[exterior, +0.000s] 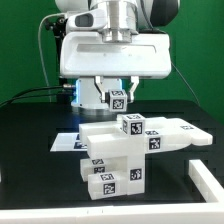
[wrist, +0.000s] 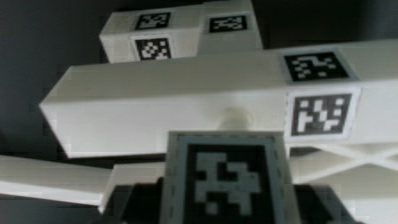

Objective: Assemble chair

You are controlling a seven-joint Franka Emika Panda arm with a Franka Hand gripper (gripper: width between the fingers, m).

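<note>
The partly built chair (exterior: 120, 152) is a stack of chunky white tagged blocks in the middle of the black table. My gripper (exterior: 114, 100) hangs just above and behind it, shut on a small white tagged block (exterior: 117, 98). In the wrist view that held block (wrist: 228, 170) fills the space between the dark fingers (wrist: 139, 195) of the gripper (wrist: 228, 200), its tag facing the camera. Beyond it lies the chair's wide white slab (wrist: 169, 95), with a further tagged chair block (wrist: 178, 35) behind. The held block is apart from the chair.
The marker board (exterior: 68, 143) lies flat on the table at the exterior view's left, partly behind the chair. A white object (exterior: 206, 182) sits at the table's front right edge. A green wall stands behind.
</note>
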